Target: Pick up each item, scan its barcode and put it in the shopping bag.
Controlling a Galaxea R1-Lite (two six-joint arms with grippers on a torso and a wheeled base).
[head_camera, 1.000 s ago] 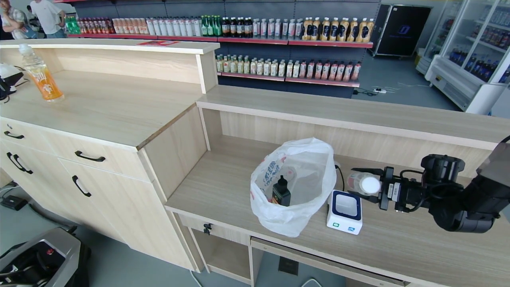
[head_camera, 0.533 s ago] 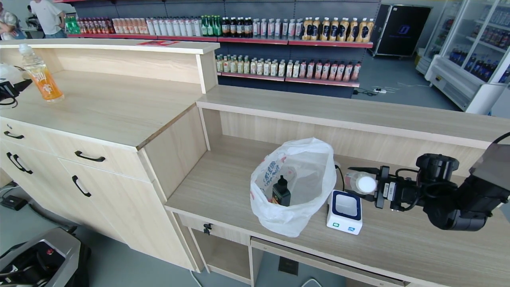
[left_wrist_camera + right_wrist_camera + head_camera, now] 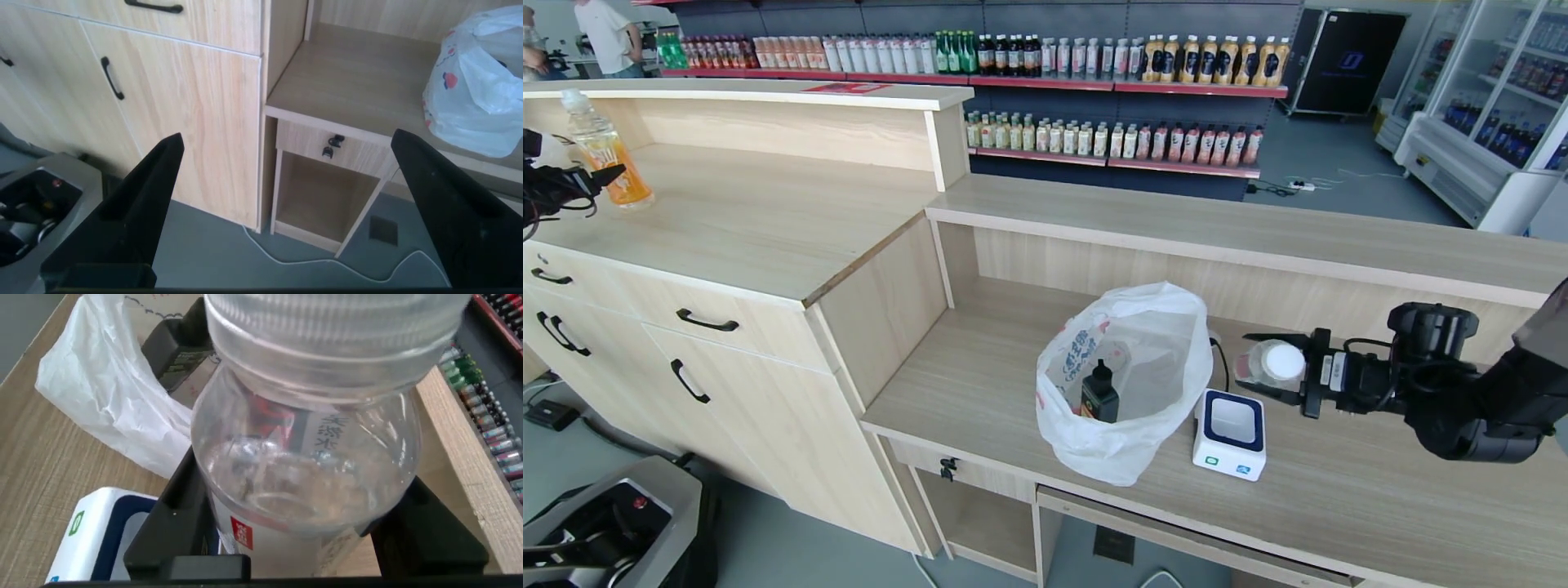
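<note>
Our right gripper is clamped on the clear bottle, held above the counter just right of the barcode scanner and the shopping bag. If the label faces away from the scanner, the scan may fail, and the smooth plastic could slip. Our left gripper gapes wide, empty.

Right arm stretched in from right, wrist held level. Right gripper clamped on clear plastic bottle, one finger set each side. Left arm held far out left, left gripper fingers spread wide.
</note>
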